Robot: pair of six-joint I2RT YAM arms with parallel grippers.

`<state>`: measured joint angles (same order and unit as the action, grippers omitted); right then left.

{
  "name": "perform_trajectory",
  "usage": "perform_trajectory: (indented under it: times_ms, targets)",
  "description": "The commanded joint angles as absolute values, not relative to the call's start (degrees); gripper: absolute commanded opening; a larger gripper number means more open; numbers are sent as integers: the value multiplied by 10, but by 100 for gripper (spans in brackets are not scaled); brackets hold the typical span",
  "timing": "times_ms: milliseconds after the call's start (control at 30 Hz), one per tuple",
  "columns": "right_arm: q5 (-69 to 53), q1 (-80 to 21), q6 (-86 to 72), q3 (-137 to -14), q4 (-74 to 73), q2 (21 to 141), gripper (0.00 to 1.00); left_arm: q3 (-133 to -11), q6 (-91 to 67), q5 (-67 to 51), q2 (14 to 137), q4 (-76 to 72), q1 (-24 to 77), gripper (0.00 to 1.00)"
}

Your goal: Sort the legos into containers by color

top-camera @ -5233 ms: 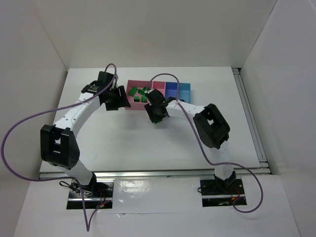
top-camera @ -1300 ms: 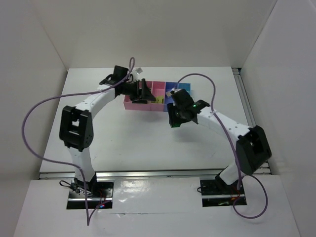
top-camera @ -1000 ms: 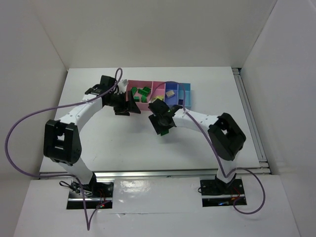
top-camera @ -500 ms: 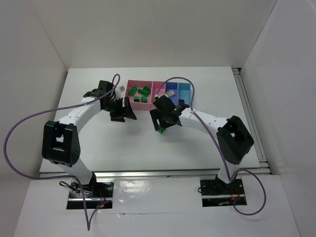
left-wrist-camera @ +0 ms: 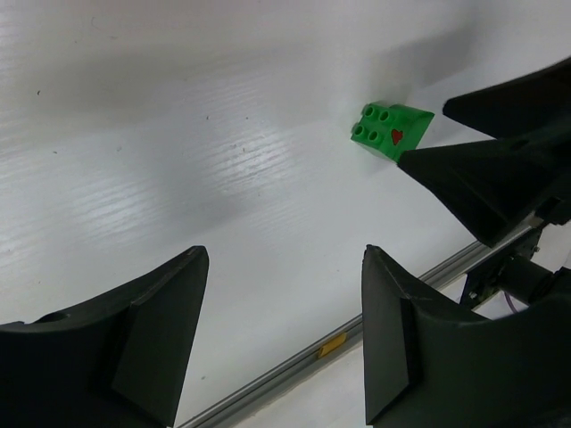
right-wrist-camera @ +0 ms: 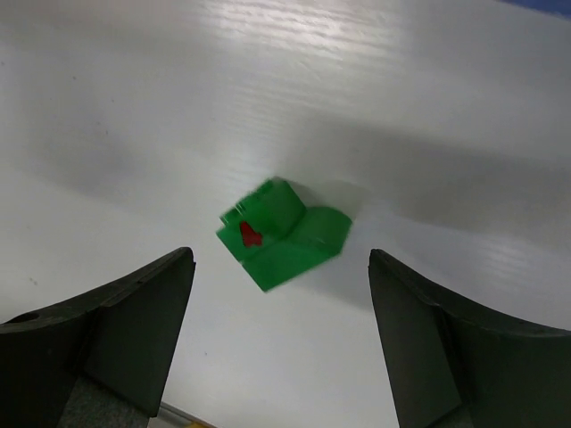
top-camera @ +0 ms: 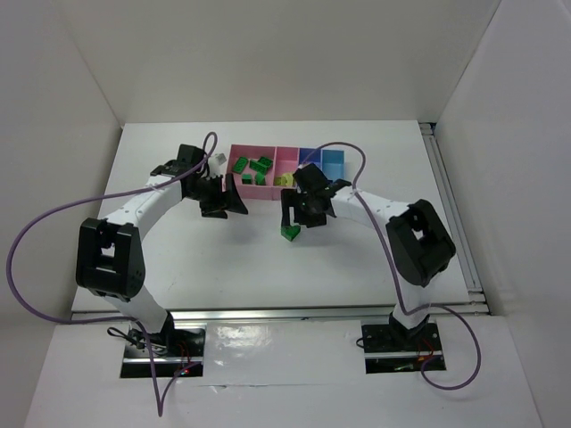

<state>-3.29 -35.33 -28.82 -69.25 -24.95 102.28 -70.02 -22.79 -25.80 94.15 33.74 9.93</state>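
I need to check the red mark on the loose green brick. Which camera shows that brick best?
Right wrist: the green brick sits large at mid-frame, red mark visible, though slightly blurred. The left wrist view shows it smaller but sharp, studs and mark facing the camera. The top view shows only a green speck.

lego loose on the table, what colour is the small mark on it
Red, on a green lego; clearest in the right wrist view.
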Motion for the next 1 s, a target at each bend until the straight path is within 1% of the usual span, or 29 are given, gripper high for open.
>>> perform_trajectory:
  times_ms: [0, 100, 167, 267, 300, 400, 467, 500, 600, 833, 967]
  targets:
    - [-84, -353, -259, -747, -243, 1066, 86, -717, -231, -278, 947, 321, 104, 73]
    - [-118, -371, -233, -758, -237, 1086, 86, -717, -231, -278, 947, 321, 104, 73]
    - [-101, -381, -225, -765, -237, 1086, 86, -717, -231, -278, 947, 321, 104, 73]
    - [-46, -399, -208, -771, -252, 1086, 86, -717, -231, -278, 947, 321, 104, 73]
    - [-35, -404, -201, -776, -257, 1086, 88, -717, -231, -278, 947, 321, 104, 73]
    - [-27, -418, -166, -776, -252, 1086, 89, -722, -231, -278, 954, 321, 104, 73]
    - [-62, -424, -145, -781, -252, 1093, 89, -722, -231, -290, 966, 321, 104, 73]
    - [-109, -424, -115, -790, -252, 1099, 89, -728, -231, -290, 966, 321, 104, 73]
    - [-129, -439, -91, -796, -258, 1105, 84, -728, -231, -290, 971, 326, 104, 73]
    - [24, -451, -104, -811, -266, 1100, 84, -722, -250, -245, 966, 337, 98, 73]
    - [37, -456, -110, -851, -279, 1142, 84, -722, -255, -233, 955, 331, 93, 73]
